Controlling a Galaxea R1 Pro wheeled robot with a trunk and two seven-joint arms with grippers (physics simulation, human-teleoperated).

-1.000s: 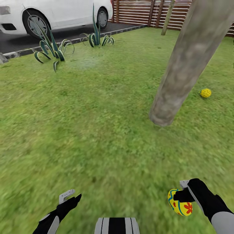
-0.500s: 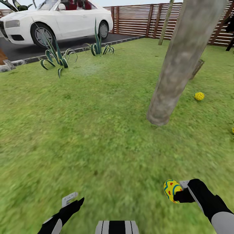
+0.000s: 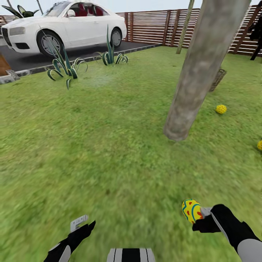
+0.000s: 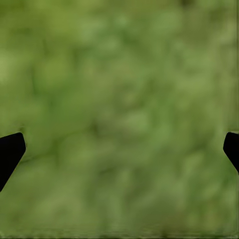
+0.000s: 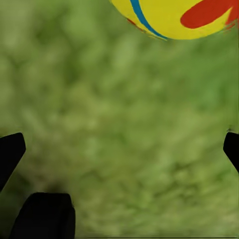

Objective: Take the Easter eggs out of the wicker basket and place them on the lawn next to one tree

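Egg (image 3: pixel 191 210) slipped beyond right jaws (now spread), on lawn (image 3: pixel 109 145).

Head high; wrists close over lawn (image 3: pixel 109 145)

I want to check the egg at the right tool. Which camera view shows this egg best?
The head view: nearly the whole egg shows at the right tool, on the lawn. The right wrist view shows part of it, cut off.

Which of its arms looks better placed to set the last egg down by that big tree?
The right. The right gripper is by the painted egg, on the same side as the tree, where two eggs already lie. The left gripper is empty and farther away.
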